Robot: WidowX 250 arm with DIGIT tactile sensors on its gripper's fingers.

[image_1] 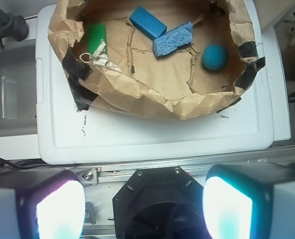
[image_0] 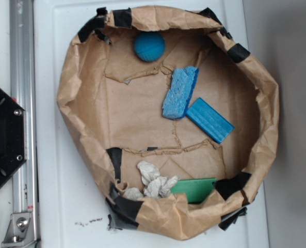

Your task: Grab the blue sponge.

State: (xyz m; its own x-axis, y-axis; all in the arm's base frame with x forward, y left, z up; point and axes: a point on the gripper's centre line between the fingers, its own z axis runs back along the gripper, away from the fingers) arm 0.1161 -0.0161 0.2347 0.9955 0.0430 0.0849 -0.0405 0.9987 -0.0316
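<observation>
Far beyond spread jaws [image_1: 142, 206]: blue sponge [image_1: 173, 40] inside paper basin [image_1: 152, 102], untouched.

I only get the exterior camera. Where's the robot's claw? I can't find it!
Observer: The wrist view shows the gripper outside the paper bag, over a black base.
Operator: Is it open?
Observer: Yes, its fingers stand wide apart and hold nothing.
Operator: Is it near the blue sponge?
Observer: No. The blue sponge lies deep in the bag, with the white platform between bag and gripper.
</observation>
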